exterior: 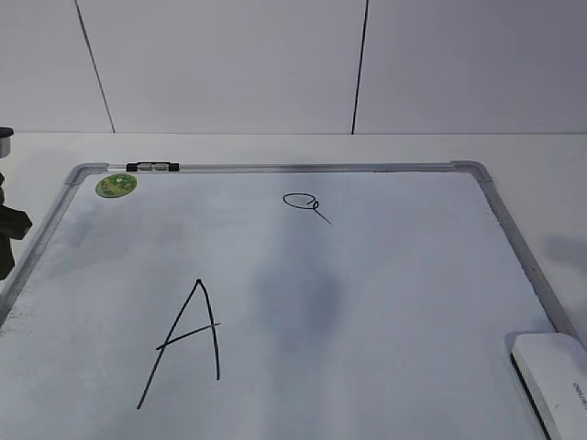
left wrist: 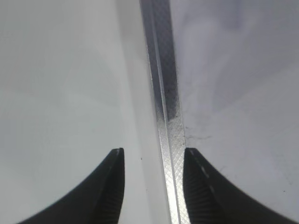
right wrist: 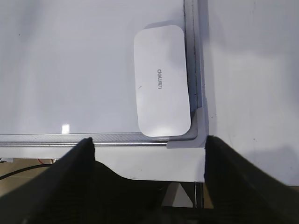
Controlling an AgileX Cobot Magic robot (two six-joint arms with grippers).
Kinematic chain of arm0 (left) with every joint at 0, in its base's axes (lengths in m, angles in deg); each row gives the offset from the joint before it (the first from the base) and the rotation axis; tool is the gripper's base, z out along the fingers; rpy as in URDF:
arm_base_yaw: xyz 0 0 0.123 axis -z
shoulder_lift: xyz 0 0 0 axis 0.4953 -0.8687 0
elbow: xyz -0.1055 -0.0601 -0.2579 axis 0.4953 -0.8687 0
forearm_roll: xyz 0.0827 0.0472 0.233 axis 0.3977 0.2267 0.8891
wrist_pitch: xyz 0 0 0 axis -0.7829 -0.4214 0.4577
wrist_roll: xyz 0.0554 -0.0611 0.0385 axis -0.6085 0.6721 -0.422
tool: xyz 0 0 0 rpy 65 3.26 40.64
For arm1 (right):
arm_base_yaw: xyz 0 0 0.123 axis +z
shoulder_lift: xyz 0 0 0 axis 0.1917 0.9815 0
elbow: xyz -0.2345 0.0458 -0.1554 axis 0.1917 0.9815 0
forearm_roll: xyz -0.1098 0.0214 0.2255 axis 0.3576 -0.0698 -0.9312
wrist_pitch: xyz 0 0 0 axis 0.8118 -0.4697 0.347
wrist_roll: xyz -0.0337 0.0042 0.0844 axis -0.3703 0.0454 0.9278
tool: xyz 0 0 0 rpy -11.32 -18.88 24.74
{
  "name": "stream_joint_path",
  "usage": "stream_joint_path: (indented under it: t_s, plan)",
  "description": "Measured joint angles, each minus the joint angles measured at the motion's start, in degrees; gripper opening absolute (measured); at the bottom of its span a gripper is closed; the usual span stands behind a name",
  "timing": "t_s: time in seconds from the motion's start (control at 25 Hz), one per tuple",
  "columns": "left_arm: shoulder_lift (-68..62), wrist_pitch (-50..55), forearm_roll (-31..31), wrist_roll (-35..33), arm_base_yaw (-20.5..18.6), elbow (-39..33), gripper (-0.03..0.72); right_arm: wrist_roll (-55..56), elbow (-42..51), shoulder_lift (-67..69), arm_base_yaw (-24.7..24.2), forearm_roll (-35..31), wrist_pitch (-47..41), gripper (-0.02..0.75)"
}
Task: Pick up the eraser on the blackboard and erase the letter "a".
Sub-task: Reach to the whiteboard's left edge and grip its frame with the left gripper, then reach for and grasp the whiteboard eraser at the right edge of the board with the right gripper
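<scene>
The blackboard (exterior: 385, 302) is a white dry-erase board with a silver frame and lies flat on the table. The small handwritten letter "a" (exterior: 304, 205) sits near its far edge, centre. The white eraser (exterior: 556, 380) lies at the board's near right corner; it also shows in the right wrist view (right wrist: 161, 80), next to the frame corner. My right gripper (right wrist: 149, 142) is open and empty, above the table's front edge, short of the eraser. My left gripper (left wrist: 154, 156) is half open and empty, above the board's left frame (left wrist: 163, 93).
A large capital "A" (exterior: 188, 339) is drawn on the board's near left. A green sticker (exterior: 116, 185) and a black-and-clear marker (exterior: 147, 167) sit at the far left corner. A dark part of the left arm (exterior: 11, 229) shows at the left edge.
</scene>
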Motion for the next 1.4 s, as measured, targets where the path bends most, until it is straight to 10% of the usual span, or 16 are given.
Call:
stream_joint_path:
  t_s: [0.8,1.4]
  plan:
    - [-6.5,-1.9,-0.4,-0.1,0.0,0.7,0.298,0.0,0.0,0.0,0.0,0.0,-0.1,0.559]
    - [-6.7,-1.7,-2.1,0.9,-0.1,0.9,0.025,0.0,0.0,0.5,0.0,-0.3,-0.1,0.559]
